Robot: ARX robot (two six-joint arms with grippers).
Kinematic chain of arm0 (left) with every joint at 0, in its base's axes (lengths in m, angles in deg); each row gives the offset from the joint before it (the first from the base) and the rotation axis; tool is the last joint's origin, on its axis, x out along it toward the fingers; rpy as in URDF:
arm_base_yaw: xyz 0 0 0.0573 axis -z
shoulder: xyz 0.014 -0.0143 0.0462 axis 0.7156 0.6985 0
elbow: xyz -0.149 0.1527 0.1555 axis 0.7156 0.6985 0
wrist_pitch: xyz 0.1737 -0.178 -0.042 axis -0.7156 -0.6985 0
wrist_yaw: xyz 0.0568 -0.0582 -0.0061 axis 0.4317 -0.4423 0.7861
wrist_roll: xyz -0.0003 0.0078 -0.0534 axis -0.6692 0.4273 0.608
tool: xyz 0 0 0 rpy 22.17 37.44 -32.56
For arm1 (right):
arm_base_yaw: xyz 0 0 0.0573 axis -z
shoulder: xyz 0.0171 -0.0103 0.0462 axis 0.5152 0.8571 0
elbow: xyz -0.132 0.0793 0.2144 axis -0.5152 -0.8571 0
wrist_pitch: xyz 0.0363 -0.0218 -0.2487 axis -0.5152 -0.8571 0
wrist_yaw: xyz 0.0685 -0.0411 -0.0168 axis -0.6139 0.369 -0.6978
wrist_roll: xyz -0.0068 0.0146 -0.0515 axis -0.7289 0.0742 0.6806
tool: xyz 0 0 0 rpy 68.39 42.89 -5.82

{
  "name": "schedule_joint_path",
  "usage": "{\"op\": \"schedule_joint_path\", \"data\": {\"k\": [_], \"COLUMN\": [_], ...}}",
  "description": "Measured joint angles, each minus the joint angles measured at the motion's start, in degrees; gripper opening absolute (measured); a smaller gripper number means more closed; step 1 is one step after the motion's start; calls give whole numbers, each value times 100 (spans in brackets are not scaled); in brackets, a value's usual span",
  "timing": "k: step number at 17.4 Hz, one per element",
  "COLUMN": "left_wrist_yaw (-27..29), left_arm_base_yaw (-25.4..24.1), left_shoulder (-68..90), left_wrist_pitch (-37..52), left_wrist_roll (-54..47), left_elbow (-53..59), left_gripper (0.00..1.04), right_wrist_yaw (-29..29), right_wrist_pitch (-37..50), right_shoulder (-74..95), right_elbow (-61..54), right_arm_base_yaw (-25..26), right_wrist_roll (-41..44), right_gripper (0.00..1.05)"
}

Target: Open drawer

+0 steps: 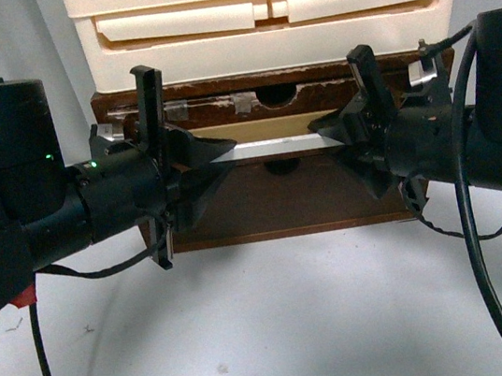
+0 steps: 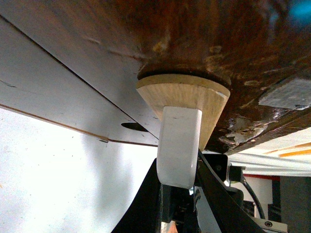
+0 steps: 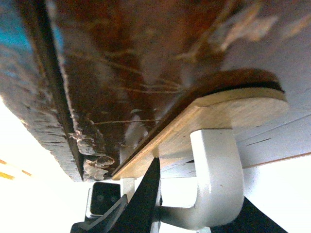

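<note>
Though speckled, white tabletop (image 1: 282,335) under drawer (image 1: 332,95).

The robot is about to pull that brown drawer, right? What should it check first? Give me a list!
1. Left pincer closed on the white handle: ok, its fingers hug one end.
2. Right pincer closed on the other end: ok.
3. Both pincers at the same height on the bar: ok.
4. White table in front of the drawer free for pulling: ok, nothing lies between the arms.
5. Cream plastic drawers stacked on top fastened down: cannot tell.
6. Drawer free to slide: cannot tell.
</note>
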Motion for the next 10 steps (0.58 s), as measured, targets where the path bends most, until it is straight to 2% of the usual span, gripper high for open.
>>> {"op": "schedule_joint_path", "data": {"k": [3,7,10], "left_wrist_yaw": [-7,-48,-39], "left_arm_base_yaw": [0,11,52], "left_shoulder": [0,-20,-496], "left_wrist_pitch": [4,144,640], "left_wrist_roll": [7,9,236], "left_elbow": [0,105,955], "left_gripper": [13,13,13], "right_wrist_yaw": [-39,-20,-26], "right_wrist_pitch": [26,101,413], "right_shoulder": [0,-127,-599], "right_elbow": [-15,-199,-962], "right_arm_base_yaw": [4,-9,-140], "right_wrist_roll": [-466,-621,-734], "right_gripper": [19,18,18]}}
